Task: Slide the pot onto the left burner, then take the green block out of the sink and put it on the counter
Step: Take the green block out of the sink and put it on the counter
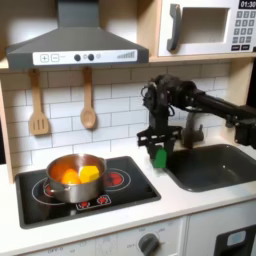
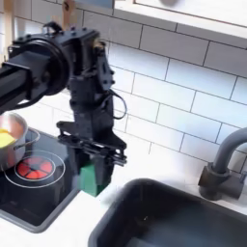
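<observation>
White subway tile backs a toy kitchen; a grey range hood (image 1: 75, 42) and a microwave (image 1: 208, 27) sit up top, with a wooden spatula (image 1: 38, 104) and wooden spoon (image 1: 88, 101) hanging on the wall in the first exterior view.

Cream bench (image 1: 185, 202) carries a black cooktop panel (image 1: 130, 192) and the dark grey sink (image 1: 215, 165); sink basin also in the second exterior view (image 2: 169, 222), with the dark arched faucet (image 2: 224, 164) at the second exterior view's right.

Steel pot (image 1: 74, 177) with orange-yellow pieces sits on the burner at the first exterior view's left. Pot edge shows at the second exterior view's left margin (image 2: 10, 138); a red burner ring (image 2: 32, 169) lies just beside it.

Black arm reaches in from the first exterior view's right. Pincer (image 1: 159, 153) points down, closed on the green block (image 1: 159, 156), held above the bench strip between cooktop and sink. In the second exterior view the pincer (image 2: 92, 174) grips the block (image 2: 90, 179) between its fingers, clear of the sink rim, not touching the bench.
</observation>
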